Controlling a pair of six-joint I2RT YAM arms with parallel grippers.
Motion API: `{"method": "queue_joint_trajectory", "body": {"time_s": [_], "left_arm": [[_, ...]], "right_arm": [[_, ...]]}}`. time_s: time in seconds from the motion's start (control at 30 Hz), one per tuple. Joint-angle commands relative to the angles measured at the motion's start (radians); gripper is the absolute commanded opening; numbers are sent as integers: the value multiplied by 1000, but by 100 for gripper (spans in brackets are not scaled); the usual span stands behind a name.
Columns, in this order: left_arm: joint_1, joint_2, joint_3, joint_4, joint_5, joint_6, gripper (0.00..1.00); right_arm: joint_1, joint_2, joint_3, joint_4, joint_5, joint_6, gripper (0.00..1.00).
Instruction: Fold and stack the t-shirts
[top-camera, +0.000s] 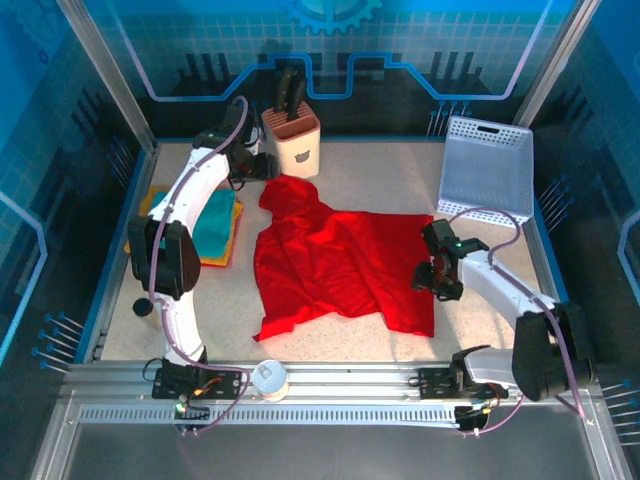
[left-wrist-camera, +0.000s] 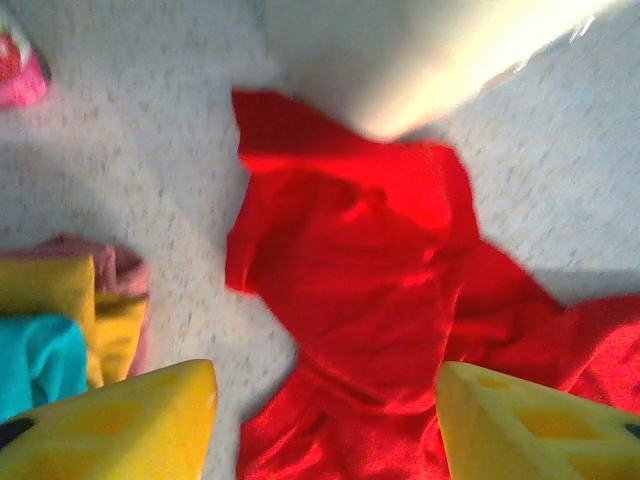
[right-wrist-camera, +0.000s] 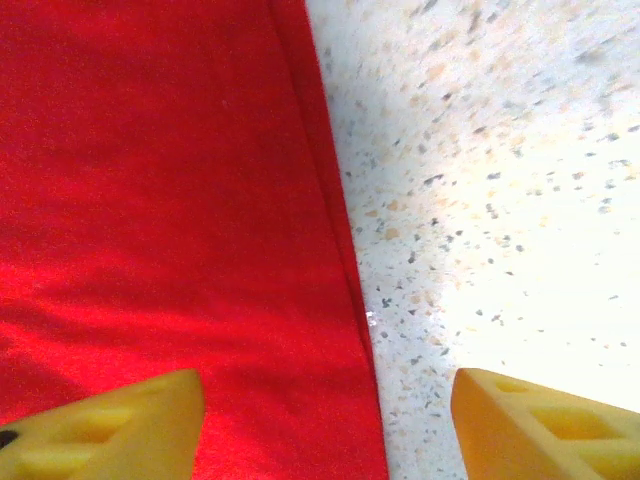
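A folded pile (top-camera: 213, 226) sits at the left; the red shirt (top-camera: 340, 270) lies spread and rumpled, not yet folded. The left gripper (left-wrist-camera: 326, 420) and right gripper (right-wrist-camera: 326, 420) both gape, empty.

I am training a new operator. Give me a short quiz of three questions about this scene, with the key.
1. True or false: the red t-shirt lies on the table, and the left gripper and the right gripper are both open.
2. Which colour tops the folded pile at the table's left side? A) teal B) black C) white
3. Fill in: the right gripper is over the red t-shirt's ____ edge.
Key: 1 true; 2 A; 3 right.
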Motion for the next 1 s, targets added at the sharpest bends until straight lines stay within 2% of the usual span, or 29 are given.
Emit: {"method": "queue_joint_trajectory", "body": {"time_s": [0.0,0.27,0.5,0.73,0.83,0.97], "left_arm": [[-3,-155,-101,-47,40,-40,64],[-122,-466,-563,-27,86,-148,66],[-314,-648,-867,-7,105,-348,66],[-471,-830,-1049,-121,69,-523,67],[-522,-899,-1109,-118,84,-595,67],[-551,-907,-1182,-62,85,-645,67]], "right_arm": [[-18,-14,81,-22,18,-34,76],[-42,176,258,31,-56,-144,90],[-66,328,410,25,-95,-155,91],[-65,255,328,-14,-120,-107,93],[-65,188,243,-30,-134,-83,93],[-62,62,125,-45,-150,-35,94]]}}
